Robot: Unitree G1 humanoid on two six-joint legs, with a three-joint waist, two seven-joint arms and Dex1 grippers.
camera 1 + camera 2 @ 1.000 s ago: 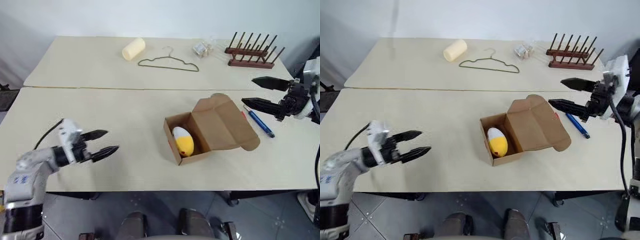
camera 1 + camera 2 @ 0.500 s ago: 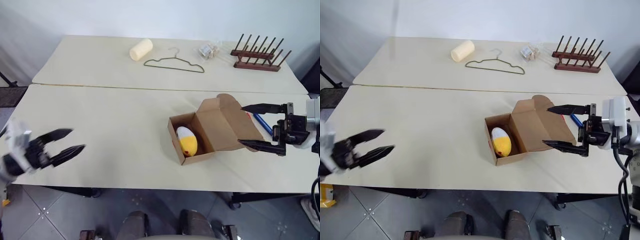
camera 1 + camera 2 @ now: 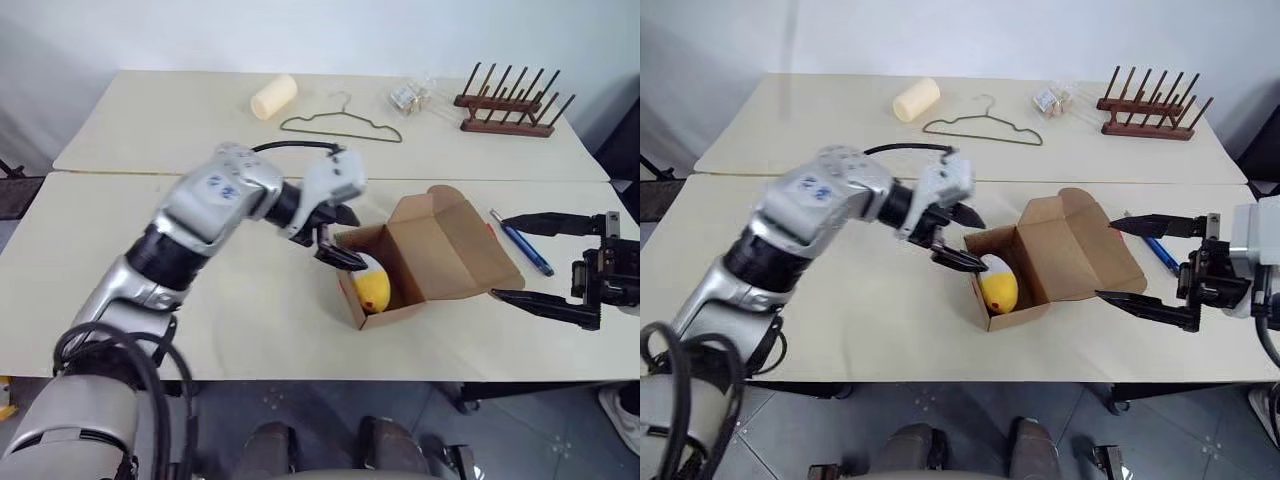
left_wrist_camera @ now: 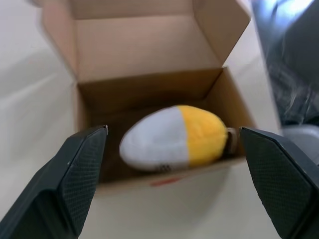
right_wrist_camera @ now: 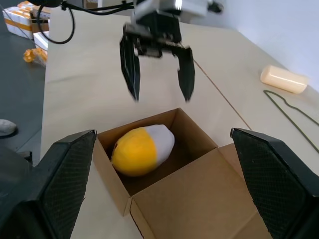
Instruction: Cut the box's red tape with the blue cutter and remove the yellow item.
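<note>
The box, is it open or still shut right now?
Open: the box has its lid flap folded back, and the yellow item lies exposed inside.

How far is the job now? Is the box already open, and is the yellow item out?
Done: the box stands open, and the blue cutter lies on the table beside it. In hand: the open left gripper hovers over the yellow item. Left: grasping it and lifting it out.

Matt cardboard box point(image 3: 440, 250), plush yellow item point(image 3: 371, 288), wooden rack point(image 3: 508, 105)
</note>
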